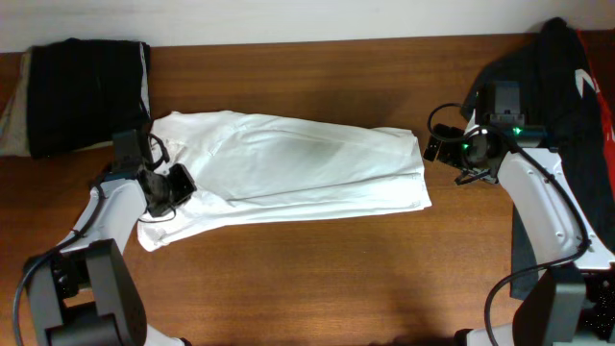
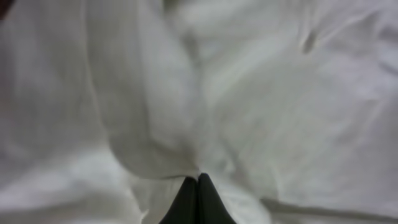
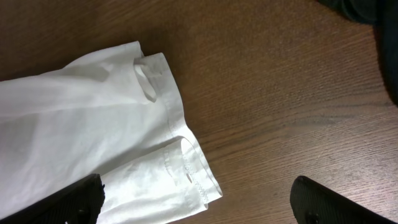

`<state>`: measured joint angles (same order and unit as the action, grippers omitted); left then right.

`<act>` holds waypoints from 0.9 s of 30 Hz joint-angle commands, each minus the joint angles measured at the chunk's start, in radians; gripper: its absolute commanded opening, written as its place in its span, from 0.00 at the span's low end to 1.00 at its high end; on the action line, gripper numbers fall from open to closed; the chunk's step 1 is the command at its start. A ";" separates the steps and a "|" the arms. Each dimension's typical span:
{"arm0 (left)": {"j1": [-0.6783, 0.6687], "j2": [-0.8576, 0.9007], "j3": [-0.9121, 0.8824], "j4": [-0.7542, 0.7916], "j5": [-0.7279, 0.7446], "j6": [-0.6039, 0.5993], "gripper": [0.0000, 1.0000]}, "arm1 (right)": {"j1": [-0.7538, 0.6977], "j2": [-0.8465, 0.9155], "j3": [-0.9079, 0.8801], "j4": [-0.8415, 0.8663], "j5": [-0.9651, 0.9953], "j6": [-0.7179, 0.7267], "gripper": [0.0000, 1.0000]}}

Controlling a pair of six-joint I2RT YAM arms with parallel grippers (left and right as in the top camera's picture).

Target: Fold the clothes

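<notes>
A black-and-beige bundle [image 1: 82, 96] lies at the left of the wooden table [image 1: 317, 279], a black, seemingly red-marked garment [image 1: 562, 77] at right

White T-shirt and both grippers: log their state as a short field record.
shirt: white T-shirt lying in a long band across the table
left gripper: shut, pinching shirt cloth
right gripper: open, at the shirt's hemmed end, holding nothing
nearby: black garment at right; folded bundle at left
</notes>
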<state>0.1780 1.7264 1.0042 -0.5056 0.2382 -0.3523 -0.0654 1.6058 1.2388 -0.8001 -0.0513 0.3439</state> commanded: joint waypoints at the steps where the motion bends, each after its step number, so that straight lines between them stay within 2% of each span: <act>1: 0.001 0.012 0.006 0.070 0.040 0.004 0.01 | -0.001 0.005 0.008 -0.001 -0.008 0.004 0.99; 10: -0.031 0.059 0.006 0.247 0.058 0.004 0.03 | -0.001 0.005 0.008 -0.010 -0.008 0.004 0.99; 12: -0.042 0.078 0.006 0.280 0.058 0.004 0.08 | -0.001 0.006 0.008 -0.015 -0.008 0.004 0.99; 13: -0.047 0.098 0.006 0.313 0.058 0.005 0.23 | -0.001 0.006 0.008 -0.020 -0.008 0.004 0.98; 14: -0.046 0.098 0.006 0.337 0.053 0.017 0.32 | -0.001 0.005 0.008 -0.025 -0.009 0.005 0.99; 15: -0.045 0.098 0.007 0.349 0.054 0.026 0.33 | -0.001 0.005 0.008 -0.027 -0.009 0.005 0.98; 20: -0.043 0.097 0.137 0.231 0.019 0.111 0.33 | 0.001 0.005 0.008 -0.040 -0.076 -0.021 0.99; 21: -0.043 0.097 0.203 0.154 0.002 0.143 0.33 | 0.001 0.006 0.007 -0.042 -0.122 -0.041 0.99; 23: -0.043 0.097 0.259 0.076 0.003 0.160 0.42 | 0.005 0.006 0.007 -0.047 -0.148 -0.041 0.99; 24: -0.043 0.097 0.300 0.011 0.006 0.177 0.64 | 0.013 0.008 0.007 -0.052 -0.156 -0.041 0.99; 25: -0.043 0.097 0.337 -0.065 0.011 0.190 0.73 | 0.026 0.013 0.007 -0.058 -0.156 -0.040 1.00; 26: -0.045 0.097 0.373 -0.172 0.034 0.190 0.81 | 0.045 0.027 0.005 -0.060 -0.157 -0.040 0.95; 27: -0.046 0.097 0.375 -0.206 0.054 0.190 0.86 | 0.060 0.040 0.005 -0.059 -0.157 -0.040 0.91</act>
<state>0.1329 1.8229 1.3323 -0.6079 0.2558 -0.2062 -0.0471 1.6115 1.2388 -0.8608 -0.1787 0.3111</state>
